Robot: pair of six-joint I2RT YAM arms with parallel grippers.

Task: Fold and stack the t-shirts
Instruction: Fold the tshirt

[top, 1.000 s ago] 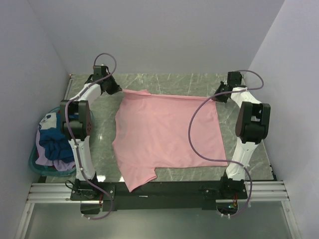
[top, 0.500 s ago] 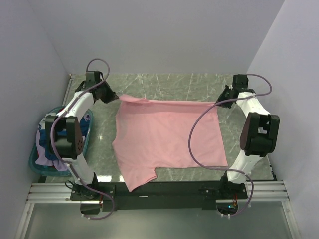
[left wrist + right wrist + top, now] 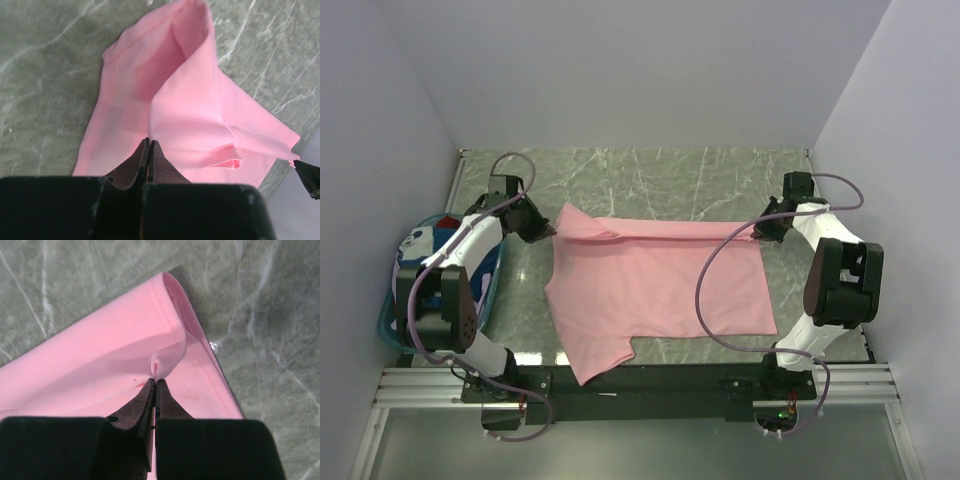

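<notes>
The light pink t-shirt (image 3: pixel 655 285) lies spread on the green marble table, its far edge lifted and doubled back toward me. My left gripper (image 3: pixel 548 230) is shut on the shirt's far left corner; the wrist view shows the pinched fold (image 3: pixel 190 115) hanging from the closed fingertips. My right gripper (image 3: pixel 761 228) is shut on the far right corner, with the hem (image 3: pixel 167 347) bunched at its tips. The other t-shirts (image 3: pixel 420 285), blue, white, red and purple, lie bunched in a basket at the left.
The teal plastic basket (image 3: pixel 388 325) sits at the table's left edge, beside the left arm. White walls close in the left, back and right sides. Purple cables loop over both arms. Bare marble (image 3: pixel 660 180) shows behind the shirt.
Both grippers have drawn the shirt's far edge toward the near side, folding it over the body. The arms have pulled back from the far corners of the table.
</notes>
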